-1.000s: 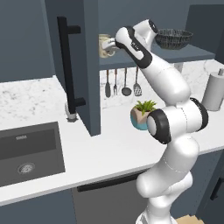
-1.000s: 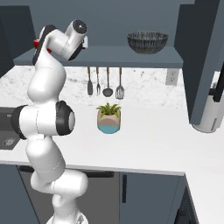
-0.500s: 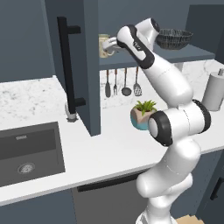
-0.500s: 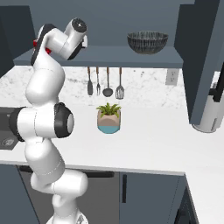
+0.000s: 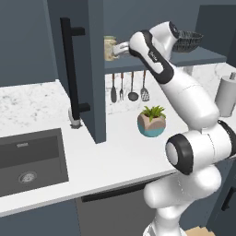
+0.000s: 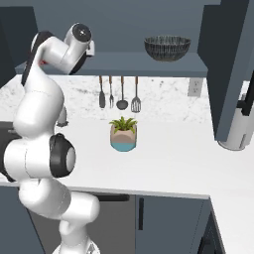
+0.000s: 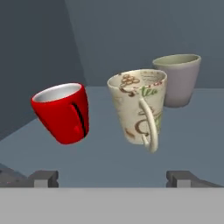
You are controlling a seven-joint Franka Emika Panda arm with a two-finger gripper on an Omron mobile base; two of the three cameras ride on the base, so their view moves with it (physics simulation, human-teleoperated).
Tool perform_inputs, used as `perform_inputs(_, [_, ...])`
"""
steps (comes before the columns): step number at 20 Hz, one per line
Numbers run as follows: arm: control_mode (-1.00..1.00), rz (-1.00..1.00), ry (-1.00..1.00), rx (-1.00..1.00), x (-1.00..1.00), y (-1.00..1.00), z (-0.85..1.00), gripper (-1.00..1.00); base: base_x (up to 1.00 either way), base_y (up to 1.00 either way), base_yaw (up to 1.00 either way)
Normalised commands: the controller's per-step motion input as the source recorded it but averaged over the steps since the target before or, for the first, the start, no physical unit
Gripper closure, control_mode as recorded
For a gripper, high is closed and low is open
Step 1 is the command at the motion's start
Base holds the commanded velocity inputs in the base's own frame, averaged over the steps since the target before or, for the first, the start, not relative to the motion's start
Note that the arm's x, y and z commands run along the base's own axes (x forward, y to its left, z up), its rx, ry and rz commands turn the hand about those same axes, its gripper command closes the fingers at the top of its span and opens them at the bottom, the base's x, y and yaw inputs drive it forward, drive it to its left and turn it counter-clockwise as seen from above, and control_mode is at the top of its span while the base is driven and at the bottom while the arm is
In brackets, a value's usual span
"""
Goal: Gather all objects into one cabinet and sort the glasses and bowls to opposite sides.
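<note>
Slate-blue cabinet shelf bears three mugs; marble counter below.

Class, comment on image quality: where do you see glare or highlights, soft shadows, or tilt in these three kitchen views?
Hand view: the picture is pitched downward, so the red mug and cream mug lean, and the red one shows a glossy sheen. Left base view: the plant casts a soft shadow. Right base view: even, flat light on the bowl.

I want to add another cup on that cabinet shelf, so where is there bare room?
Bare shelf runs between the dark ribbed bowl and the mugs. Crowded at the mugs: glossy red mug, cream printed mug, grey-brown mug.
</note>
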Motion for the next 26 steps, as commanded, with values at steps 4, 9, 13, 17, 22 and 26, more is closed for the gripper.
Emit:
perform_inputs(4, [-1.0, -0.04, -0.21, 0.0, -1.0, -0.2, -0.04, -1.0, 0.0, 0.0, 0.0])
perform_inputs(9, [-1.0, -0.23, -0.04, 0.0, -0.96, -0.63, 0.17, -1.0, 0.0, 0.0, 0.0])
perform_inputs(13, [-1.0, -0.25, 0.0, 0.0, -1.0, -0.74, 0.13, -1.0, 0.0, 0.0, 0.0])
perform_inputs(17, [-1.0, -0.25, 0.06, -0.1, -1.0, -0.4, 0.09, -1.0, 0.0, 0.0, 0.0])
perform_inputs(22, [-1.0, -0.23, 0.11, 0.0, -1.0, -0.8, 0.0, -1.0, 0.0, 0.0, 0.0])
perform_inputs(26, [-1.0, -0.22, 0.01, 0.0, -1.0, -0.92, -0.05, -1.0, 0.0, 0.0, 0.0])
